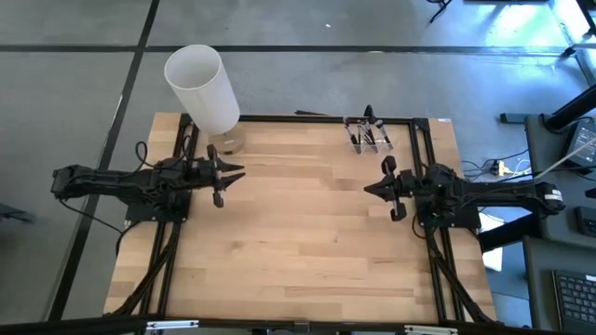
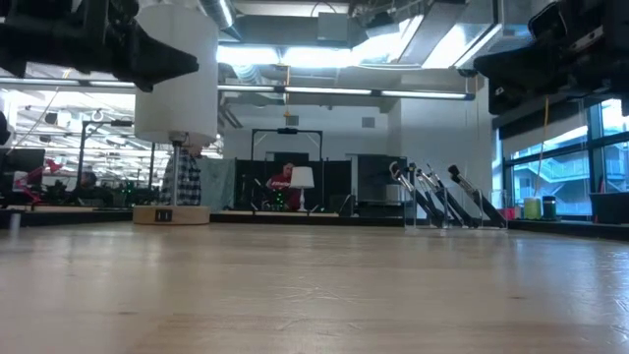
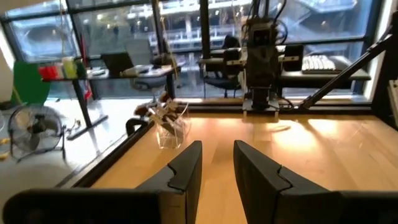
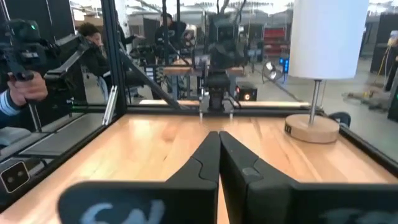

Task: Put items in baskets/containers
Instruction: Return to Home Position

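Several black-handled makeup brushes (image 1: 369, 123) stand leaning inside a small clear plastic holder (image 1: 370, 140) near the table's far edge, right of centre. The holder (image 2: 444, 212) and the brushes (image 2: 428, 191) also show in the low view and, farther off, the holder (image 3: 171, 132) shows in the left wrist view. My left gripper (image 1: 240, 170) hovers over the table's left side, open by a narrow gap (image 3: 217, 149), touching nothing. My right gripper (image 1: 366, 187) hovers at the right side, nearer than the holder, shut (image 4: 219, 135) and empty.
A tall white cylinder lamp (image 1: 200, 82) stands on a round wooden base (image 2: 170, 214) at the table's far left corner. A black frame rail (image 1: 307, 118) runs along the table's edges. Bare wood lies between the grippers. People stand in the room beyond (image 4: 25, 87).
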Action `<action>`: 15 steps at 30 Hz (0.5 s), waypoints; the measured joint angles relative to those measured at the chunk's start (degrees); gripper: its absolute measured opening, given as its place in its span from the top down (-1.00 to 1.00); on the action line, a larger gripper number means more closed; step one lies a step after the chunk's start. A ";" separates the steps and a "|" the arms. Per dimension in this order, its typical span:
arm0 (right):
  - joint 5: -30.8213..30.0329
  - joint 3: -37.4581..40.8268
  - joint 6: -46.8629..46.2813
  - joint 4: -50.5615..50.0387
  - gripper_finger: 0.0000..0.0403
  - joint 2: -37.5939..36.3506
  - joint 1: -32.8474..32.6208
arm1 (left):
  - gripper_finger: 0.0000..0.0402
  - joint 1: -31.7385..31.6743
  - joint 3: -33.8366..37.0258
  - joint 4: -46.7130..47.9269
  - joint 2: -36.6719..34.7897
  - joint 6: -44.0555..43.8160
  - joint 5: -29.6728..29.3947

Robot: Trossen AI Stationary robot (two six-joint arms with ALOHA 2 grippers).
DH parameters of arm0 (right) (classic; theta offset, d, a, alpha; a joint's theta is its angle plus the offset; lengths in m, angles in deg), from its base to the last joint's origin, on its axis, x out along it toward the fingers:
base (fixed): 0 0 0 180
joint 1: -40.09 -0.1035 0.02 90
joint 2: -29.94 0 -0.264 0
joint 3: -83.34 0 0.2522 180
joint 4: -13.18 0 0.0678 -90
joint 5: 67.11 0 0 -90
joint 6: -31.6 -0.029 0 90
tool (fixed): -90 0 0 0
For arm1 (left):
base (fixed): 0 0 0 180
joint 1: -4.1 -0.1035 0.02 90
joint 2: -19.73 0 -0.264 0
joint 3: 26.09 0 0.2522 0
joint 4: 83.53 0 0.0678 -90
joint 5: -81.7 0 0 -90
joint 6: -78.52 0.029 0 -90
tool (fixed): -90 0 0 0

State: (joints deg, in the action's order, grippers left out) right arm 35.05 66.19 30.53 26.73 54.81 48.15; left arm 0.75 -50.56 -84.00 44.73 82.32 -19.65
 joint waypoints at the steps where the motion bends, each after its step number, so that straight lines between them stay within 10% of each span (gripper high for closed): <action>1: -0.01 0.60 0.25 0.67 0.97 -0.53 0.13 | 0.56 0.00 1.57 -2.58 -0.14 0.31 0.40; 7: 2.35 3.05 -0.54 2.65 0.97 -4.15 2.90 | 0.56 -0.56 9.43 -14.82 -2.08 1.12 -1.12; 15: 5.47 3.03 -1.51 -3.73 0.97 -4.49 3.84 | 0.56 -2.14 10.24 -5.57 -9.82 2.55 -2.24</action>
State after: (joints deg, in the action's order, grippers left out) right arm 40.52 69.22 29.02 23.00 50.32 51.99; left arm -1.39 -40.32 -89.57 34.91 84.87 -21.89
